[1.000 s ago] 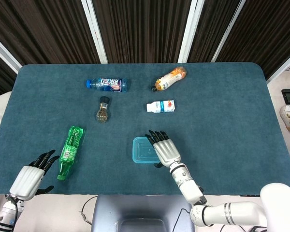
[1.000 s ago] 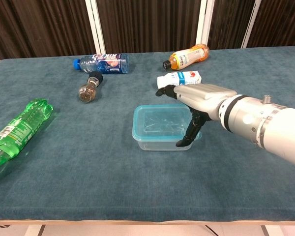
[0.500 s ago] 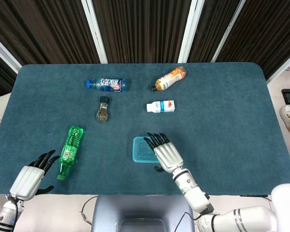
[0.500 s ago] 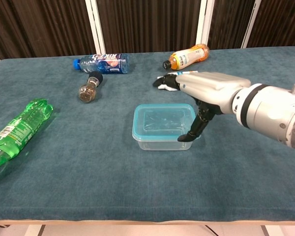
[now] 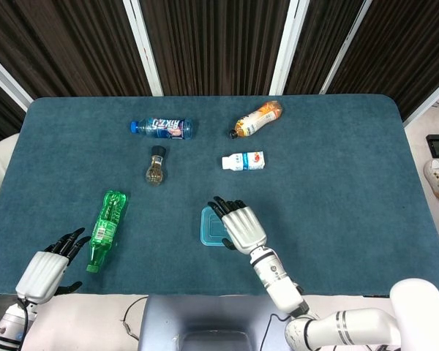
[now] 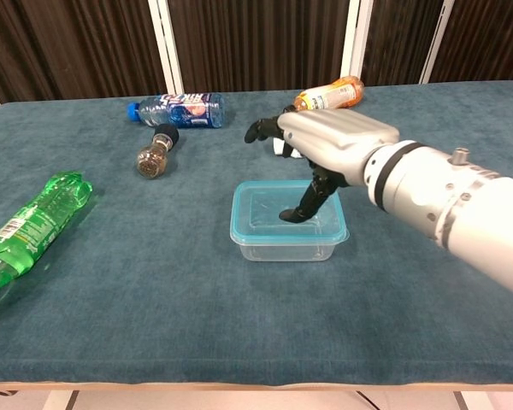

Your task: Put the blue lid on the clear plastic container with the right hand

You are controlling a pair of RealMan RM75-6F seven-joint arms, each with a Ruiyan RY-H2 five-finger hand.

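Note:
The clear plastic container (image 6: 282, 243) stands at the table's front middle with the blue lid (image 6: 265, 209) lying on top of it; in the head view only its left part (image 5: 210, 228) shows. My right hand (image 6: 325, 141) hovers palm down over it, fingers stretched out and apart, holding nothing. The thumb points down at the lid's front part; I cannot tell whether it touches. From above, the right hand (image 5: 238, 225) covers the container's right half. My left hand (image 5: 47, 267) hovers with fingers apart at the front left table edge, beside the green bottle.
A green bottle (image 5: 106, 228) lies at the front left. Further back lie a blue-labelled water bottle (image 5: 162, 128), a small spice jar (image 5: 156, 166), an orange bottle (image 5: 257, 118) and a small white bottle (image 5: 244, 161). The teal table cloth (image 5: 351, 190) is bare on the right.
My right hand has shifted left, from beside the container's right edge to above the lid. Its thumb now points at the lid's front part instead of the right rim. The left hand is still.

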